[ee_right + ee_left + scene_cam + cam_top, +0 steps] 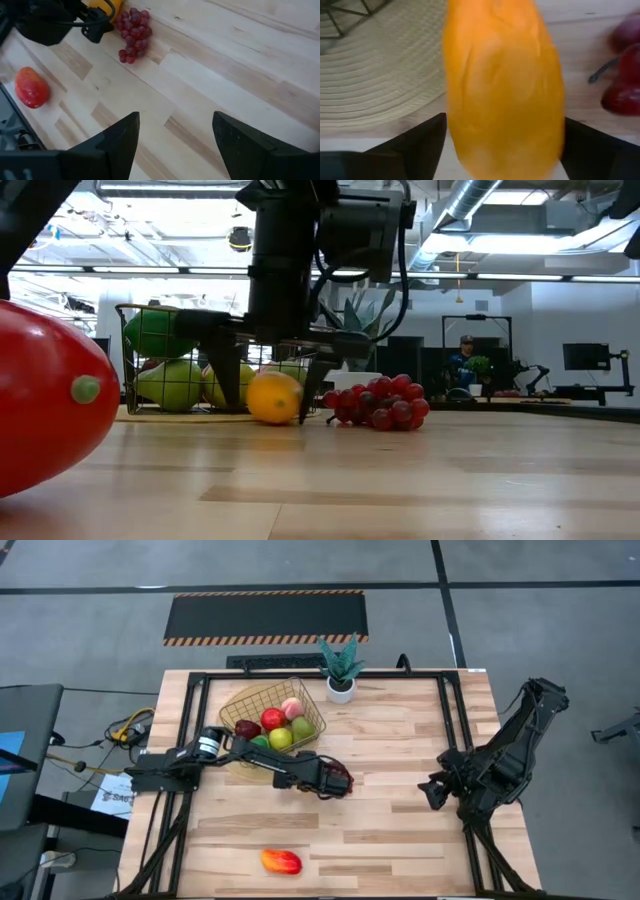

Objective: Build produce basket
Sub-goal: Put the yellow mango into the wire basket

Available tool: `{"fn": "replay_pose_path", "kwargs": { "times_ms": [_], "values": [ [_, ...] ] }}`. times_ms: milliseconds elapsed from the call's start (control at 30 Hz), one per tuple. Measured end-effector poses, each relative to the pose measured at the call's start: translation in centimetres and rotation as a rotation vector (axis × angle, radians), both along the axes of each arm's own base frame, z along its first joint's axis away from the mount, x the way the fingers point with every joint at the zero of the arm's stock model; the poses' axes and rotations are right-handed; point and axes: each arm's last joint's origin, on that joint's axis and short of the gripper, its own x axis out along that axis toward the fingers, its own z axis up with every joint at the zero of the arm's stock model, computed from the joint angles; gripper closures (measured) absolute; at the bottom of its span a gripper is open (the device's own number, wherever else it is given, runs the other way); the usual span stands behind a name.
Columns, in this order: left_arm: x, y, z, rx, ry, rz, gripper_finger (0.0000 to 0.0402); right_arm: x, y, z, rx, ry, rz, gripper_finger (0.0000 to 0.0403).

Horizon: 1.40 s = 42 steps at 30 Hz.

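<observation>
Basket [236,706] at worktop back-left, already holds several fruits. Left tool [272,395] down around yellow-orange mango [274,397], fingers straddling it, not clearly clamped. Grapes [380,402] and red-orange mango [281,861] remain outside. Right tool [172,135] waits wide open, empty.

robotics lab or open workshop hall, exposed ceiling ducts [480,205], strip lighting, hazard-striped floor mat [266,617], monitors [585,357] and benches, person [463,362] in background

The left gripper [272,392] is straddling an oval yellow-orange toy mango [273,397]; a purple toy grape bunch [378,401] is lying just beside it, the gold wire-grid basket [180,370] behind.
</observation>
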Motion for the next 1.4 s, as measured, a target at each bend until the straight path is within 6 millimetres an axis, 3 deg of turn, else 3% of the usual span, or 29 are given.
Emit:
{"fn": "replay_pose_path", "kwargs": {
  "times_ms": [367, 633, 767, 967, 1167, 1400],
  "values": [
    [-0.1, -1.0, 0.6, -0.052, 0.048, -0.142, 0.0199, -0.1, -0.3, 0.0, -0.050, -0.015, -0.008, 0.0129],
    [1.1, -2.5, 3.9, -0.065, -0.016, -0.274, 0.0183, 0.1, -0.7, 0.0, -0.070, -0.004, -0.038, 0.0129],
    [2.0, -3.4, 7.3, -0.092, -0.082, -0.382, 0.0188, 0.5, -1.2, 0.0, -0.070, -0.002, -0.080, 0.0129],
    [2.1, -5.8, 14.6, -0.195, -0.227, -0.718, 0.0188, 1.0, -1.7, 0.0, -0.065, -0.001, -0.126, 0.0129],
    [-0.8, -7.7, 21.0, -0.316, -0.494, -0.990, 0.0182, 1.2, -2.0, 0.0, -0.060, -0.004, -0.150, 0.0129],
    [-5.0, -7.9, 29.2, -0.205, -0.866, -1.208, 0.0182, 1.3, -1.9, 0.0, -0.053, -0.007, -0.149, 0.0129]
  ]
}}
